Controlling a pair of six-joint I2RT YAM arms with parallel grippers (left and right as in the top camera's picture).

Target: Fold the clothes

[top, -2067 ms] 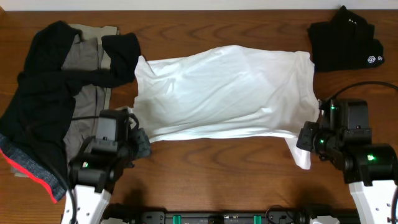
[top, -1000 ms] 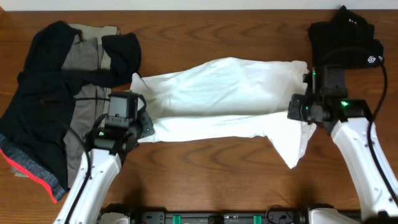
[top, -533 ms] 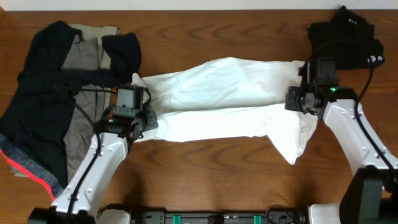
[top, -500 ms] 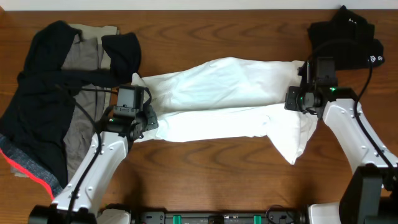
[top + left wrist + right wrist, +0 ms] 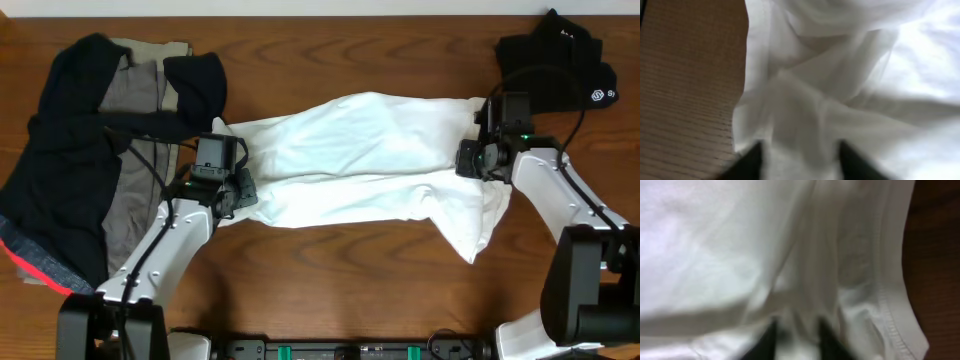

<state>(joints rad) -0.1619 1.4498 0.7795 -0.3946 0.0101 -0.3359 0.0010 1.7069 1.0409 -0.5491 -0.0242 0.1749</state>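
A white shirt (image 5: 360, 150) lies across the middle of the table, its front edge folded up over itself into a long band, with a loose flap hanging down at the right (image 5: 470, 225). My left gripper (image 5: 238, 192) sits on the shirt's left end. In the left wrist view its fingers (image 5: 752, 160) stand apart over white cloth (image 5: 840, 75). My right gripper (image 5: 472, 160) rests on the shirt's right end. Its fingers (image 5: 769, 341) are a little apart, with a ridge of white cloth (image 5: 715, 255) lying between them.
A heap of dark clothes (image 5: 70, 170) with a grey garment (image 5: 140, 90) fills the left side. A folded black garment (image 5: 560, 60) lies at the back right corner. Bare wooden table (image 5: 330, 270) runs along the front.
Both arms carried the shirt's front edge away from the front of the table and laid it over the shirt. Both grippers, shut on the cloth before, now stand with jaws apart.
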